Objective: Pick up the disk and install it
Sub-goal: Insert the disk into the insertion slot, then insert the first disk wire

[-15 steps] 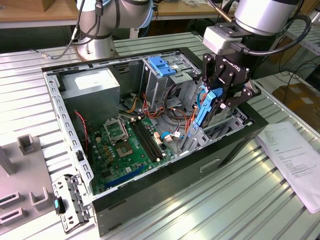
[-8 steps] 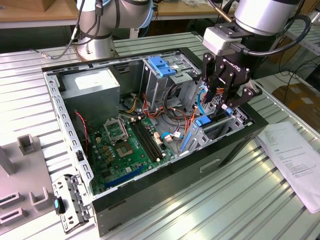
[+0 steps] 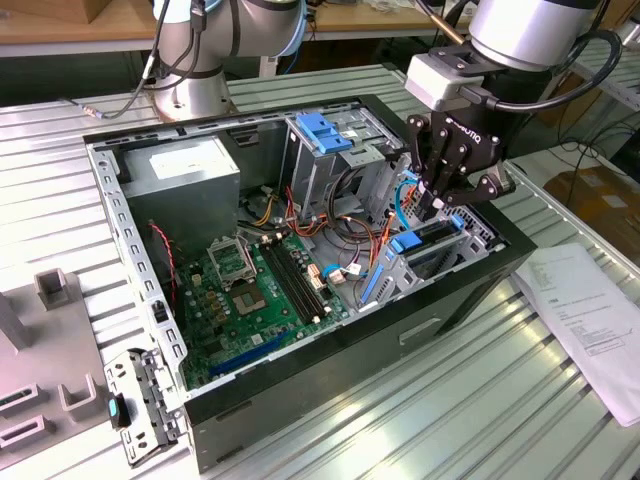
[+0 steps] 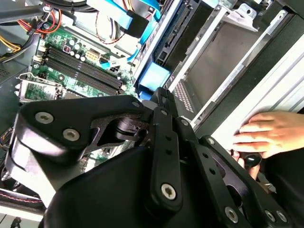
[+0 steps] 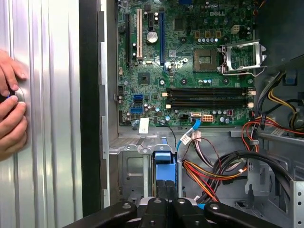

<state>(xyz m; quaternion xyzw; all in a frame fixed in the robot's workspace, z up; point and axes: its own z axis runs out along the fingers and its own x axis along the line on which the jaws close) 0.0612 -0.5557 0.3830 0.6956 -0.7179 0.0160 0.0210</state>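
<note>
Above the slatted table [image 3: 60,200], end effector [image 3: 435,205] hangs over the disk [image 3: 430,240].

Most of the disk [image 3: 432,240] beneath the pincer [image 3: 437,205]; a hand [image 5: 10,111] (wrist cut off) at the first wrist view's edge.

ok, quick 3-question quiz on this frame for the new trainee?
1. True or false: the gripper is right above the disk, at the exterior view's right end of the open case.
2. What lies on the table at the exterior view's right of the case? A) printed paper sheet B) keyboard C) screwdriver
3. In both wrist views, what shows on the table beside the case?
Key: 1 true; 2 A; 3 a person's hand.
</note>
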